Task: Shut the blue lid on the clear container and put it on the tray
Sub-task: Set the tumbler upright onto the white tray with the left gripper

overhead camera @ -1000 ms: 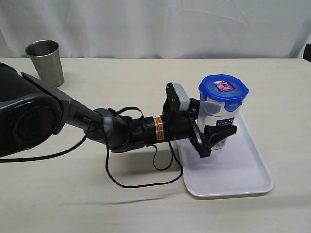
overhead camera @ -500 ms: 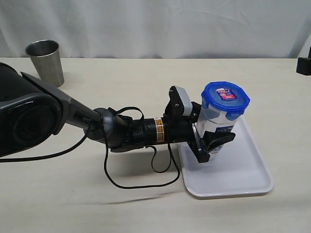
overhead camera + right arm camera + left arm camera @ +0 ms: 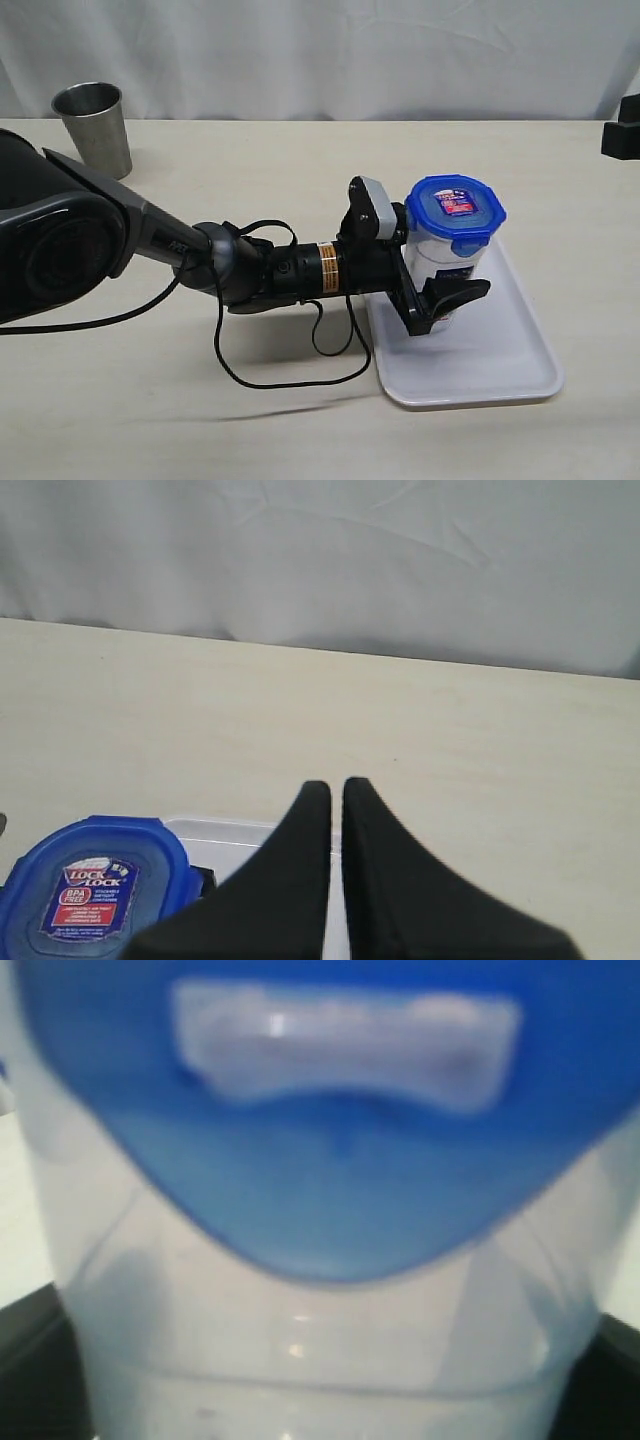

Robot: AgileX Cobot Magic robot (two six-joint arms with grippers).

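Observation:
The clear container (image 3: 440, 252) stands upright at the left part of the white tray (image 3: 500, 360), with the blue lid (image 3: 457, 207) seated on top, sticker up. My left gripper (image 3: 452, 272) reaches in from the left, its jaws spread open on either side of the container's lower body; the near finger (image 3: 455, 293) stands just off the wall. In the left wrist view the lid (image 3: 330, 1160) and container (image 3: 320, 1350) fill the frame, blurred. My right gripper (image 3: 337, 785) hovers shut and empty high to the right of the tray, the lid (image 3: 95, 890) lower and to its left.
A grey steel cup (image 3: 92, 128) stands at the table's far left. A black cable (image 3: 290, 375) loops under the left arm onto the table beside the tray's left rim. A white curtain backs the table.
The container has come down a little and stands on the tray. The left jaws have spread apart around it. The right arm has come into view at the right edge.

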